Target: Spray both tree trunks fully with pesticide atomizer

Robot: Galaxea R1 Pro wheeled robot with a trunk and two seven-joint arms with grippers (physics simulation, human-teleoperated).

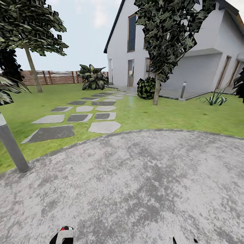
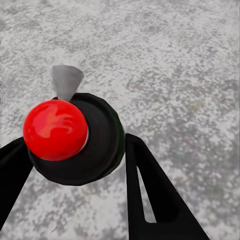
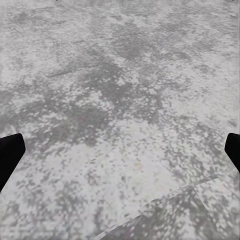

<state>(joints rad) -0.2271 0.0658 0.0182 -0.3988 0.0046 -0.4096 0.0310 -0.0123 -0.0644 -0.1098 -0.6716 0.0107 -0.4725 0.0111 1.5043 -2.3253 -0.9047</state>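
Left gripper [image 2: 75,165]: black fingers [image 2: 150,190] pinch black round-bodied pesticide atomizer with glossy red ball top and grey nozzle [image 2: 75,137], held above mottled grey gravel paving [image 2: 175,60]. Atomizer also at bottom edge of head view [image 1: 64,235]. Right gripper [image 3: 120,150]: jaws spread wide, nothing between, black fingertips [image 3: 9,152] at frame edges over same grey paving. Beyond paving: green grass lawn [image 1: 162,117], grey stepping slabs [image 1: 79,117], white house [image 1: 189,47], brown slat fence [image 1: 54,77], dark-leaved trees [image 1: 169,37].

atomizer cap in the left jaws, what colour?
Glossy red cap on a black atomizer body; clearest in the left wrist view.
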